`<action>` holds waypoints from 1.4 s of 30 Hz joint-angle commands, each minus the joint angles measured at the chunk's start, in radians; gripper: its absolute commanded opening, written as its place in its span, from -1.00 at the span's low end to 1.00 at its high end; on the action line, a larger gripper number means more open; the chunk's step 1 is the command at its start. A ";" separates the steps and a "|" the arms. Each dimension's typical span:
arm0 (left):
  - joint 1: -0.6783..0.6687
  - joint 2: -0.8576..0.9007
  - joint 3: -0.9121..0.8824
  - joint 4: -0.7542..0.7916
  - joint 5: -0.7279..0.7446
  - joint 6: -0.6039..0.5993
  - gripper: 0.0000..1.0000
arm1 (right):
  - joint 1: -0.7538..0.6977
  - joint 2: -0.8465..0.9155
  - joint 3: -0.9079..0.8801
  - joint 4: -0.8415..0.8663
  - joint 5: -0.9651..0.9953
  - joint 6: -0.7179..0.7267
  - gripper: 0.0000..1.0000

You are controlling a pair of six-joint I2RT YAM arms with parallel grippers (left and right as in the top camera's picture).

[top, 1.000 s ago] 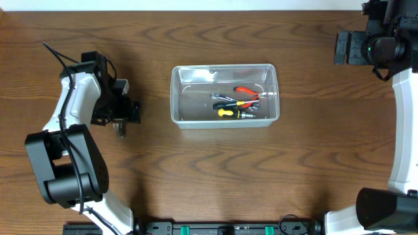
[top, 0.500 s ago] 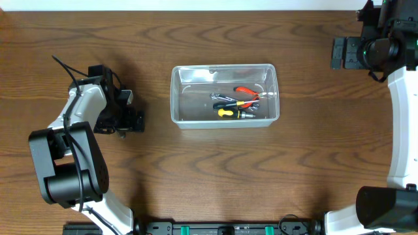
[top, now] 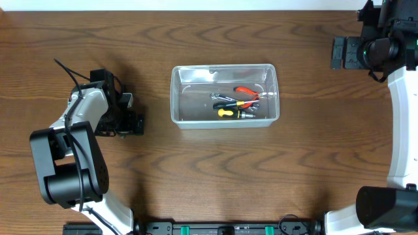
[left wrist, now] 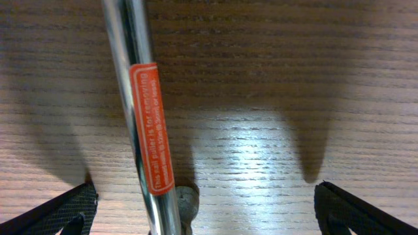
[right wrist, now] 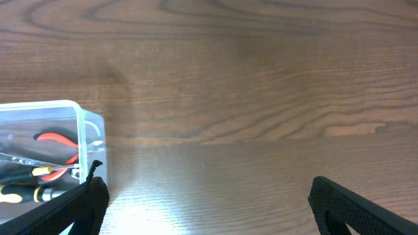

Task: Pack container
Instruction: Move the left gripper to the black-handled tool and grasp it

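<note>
Plainly, my left gripper [left wrist: 206,212] hangs wide open over a steel bar [left wrist: 134,98] lying off-centre beneath it, so closing could roll it away. The container [top: 222,66] sits in the middle of the bench [top: 313,163], well to the right; my right gripper [right wrist: 206,202], far right, is wide and empty. Both bar ends are cut off, and my left arm [top: 81,111] hides it from above.

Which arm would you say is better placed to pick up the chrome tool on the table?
Left arm: its open jaws straddle the chrome tool; the right arm sits far beyond the container.
</note>
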 commanded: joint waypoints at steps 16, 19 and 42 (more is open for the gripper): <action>0.001 0.002 -0.018 -0.010 -0.008 -0.013 0.41 | -0.007 0.002 -0.008 0.002 -0.008 0.005 0.98; 0.001 0.002 -0.018 -0.014 -0.008 -0.013 0.40 | -0.007 0.002 -0.008 0.002 -0.008 0.005 0.99; 0.001 0.002 -0.018 -0.021 -0.008 -0.013 -0.21 | -0.006 0.002 -0.008 0.001 -0.009 0.006 0.99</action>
